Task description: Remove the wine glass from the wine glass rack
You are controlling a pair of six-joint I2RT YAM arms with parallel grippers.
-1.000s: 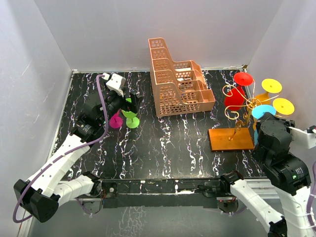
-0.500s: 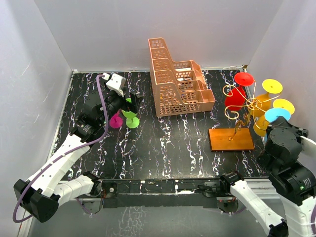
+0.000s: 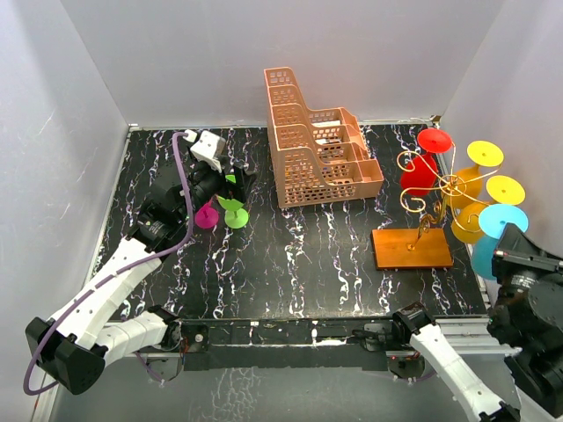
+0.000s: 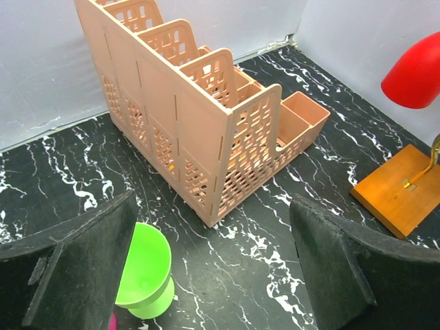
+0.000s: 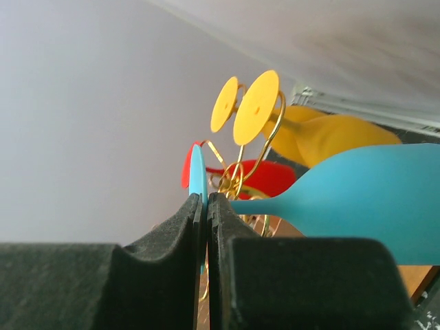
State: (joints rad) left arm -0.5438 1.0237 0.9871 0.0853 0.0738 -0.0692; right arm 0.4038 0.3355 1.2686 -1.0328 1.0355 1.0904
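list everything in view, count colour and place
table: 1, black marbled, under everything
basket: 1, peach, back middle
rack: 1, brown base with gold wire, right side
red glass: 1, red, hanging on rack
yellow glasses: 2, yellow, hanging on rack
blue glass: 1, blue, by rack, foot in right claw
green glass: 1, green, on table, left
pink glass: 1, pink, beside green glass
left claw: 1, black, open, by green glass
right claw: 1, black, shut on blue glass

Peach lattice basket (image 3: 312, 167) on black marbled tabletop (image 3: 308, 255).
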